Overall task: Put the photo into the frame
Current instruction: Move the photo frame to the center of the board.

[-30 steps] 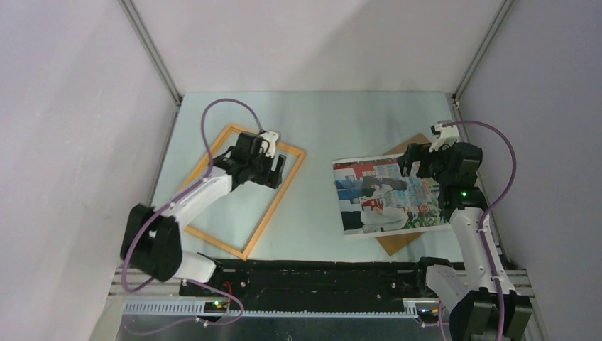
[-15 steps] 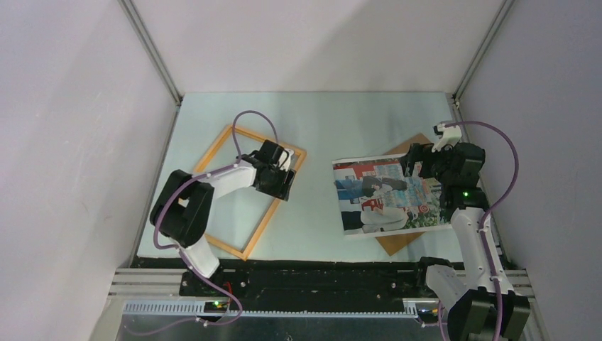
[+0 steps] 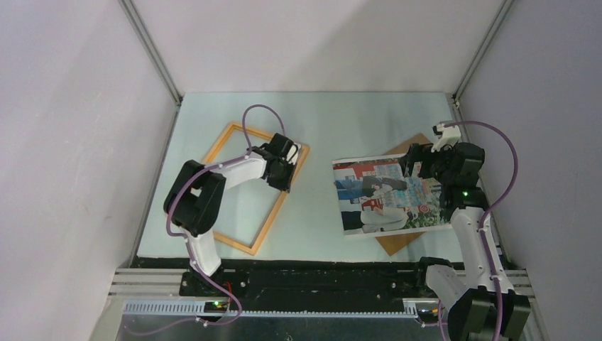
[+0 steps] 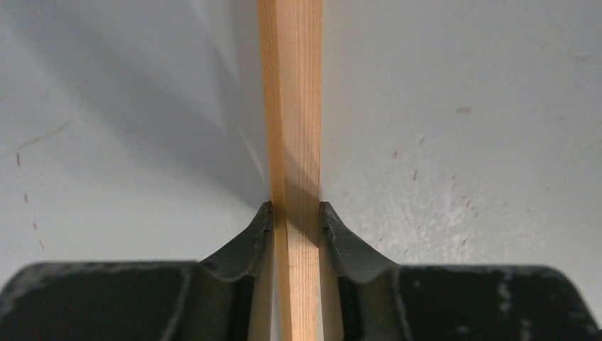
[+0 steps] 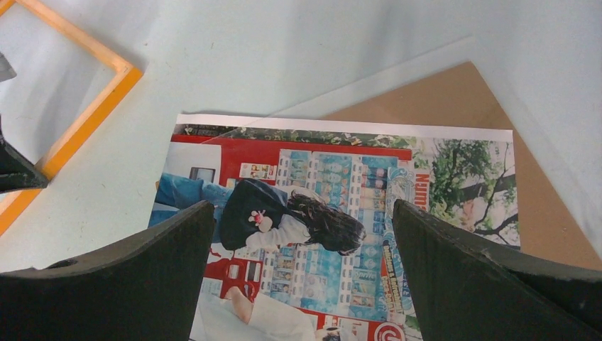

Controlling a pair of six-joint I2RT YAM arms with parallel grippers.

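Board [image 3: 396, 241] mostly hidden under photo [image 3: 387, 195]; frame [image 4: 291, 106] cropped top & btm.

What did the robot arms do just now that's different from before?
The left hand came down onto the far right rail of the frame and closed on it. The right hand stayed open above the photo, which has not moved.
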